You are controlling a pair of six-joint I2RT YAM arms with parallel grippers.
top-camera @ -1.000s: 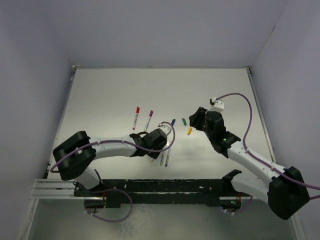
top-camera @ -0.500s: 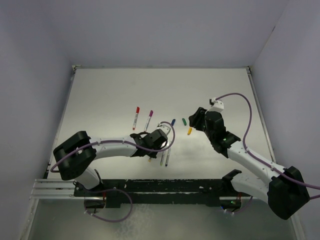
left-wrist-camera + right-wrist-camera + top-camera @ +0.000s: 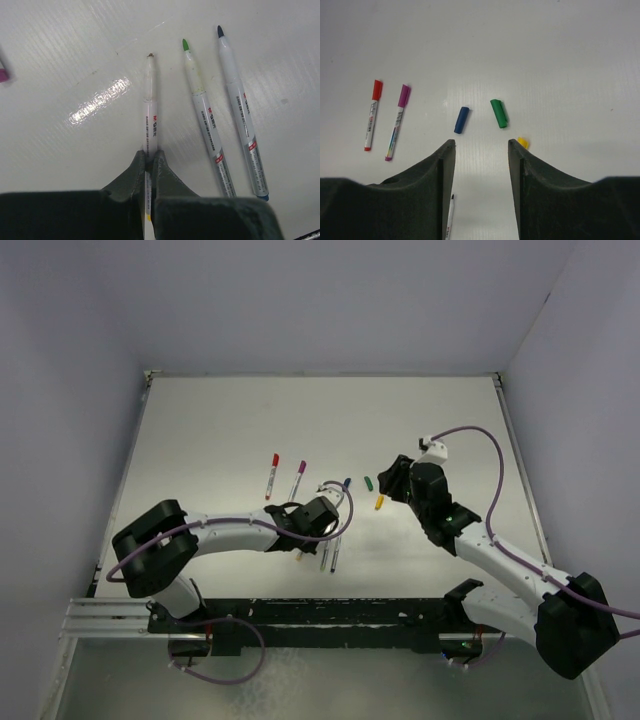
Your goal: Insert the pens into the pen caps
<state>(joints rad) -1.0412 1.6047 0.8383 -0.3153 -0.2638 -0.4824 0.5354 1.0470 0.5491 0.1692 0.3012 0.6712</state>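
Observation:
My left gripper (image 3: 149,152) is shut on a whitish pen (image 3: 150,112) with a dark tip and a yellow end band, held low over the table. Beside it lie a green-tipped pen (image 3: 201,105) and a blue-tipped pen (image 3: 240,112). In the top view the left gripper (image 3: 303,532) is left of these two pens (image 3: 329,558). My right gripper (image 3: 481,144) is open and empty, hovering near the blue cap (image 3: 461,120), green cap (image 3: 499,113) and yellow cap (image 3: 522,143), which is partly hidden by the right finger. The right gripper (image 3: 393,480) is next to these caps in the top view.
A red-capped pen (image 3: 371,121) and a purple-capped pen (image 3: 397,122) lie side by side to the left of the loose caps, also seen in the top view as a red-capped pen (image 3: 272,475) and a purple-capped pen (image 3: 297,480). White walls enclose the table (image 3: 220,430) on three sides.
The left gripper has just closed on the pen. The right arm has not moved.

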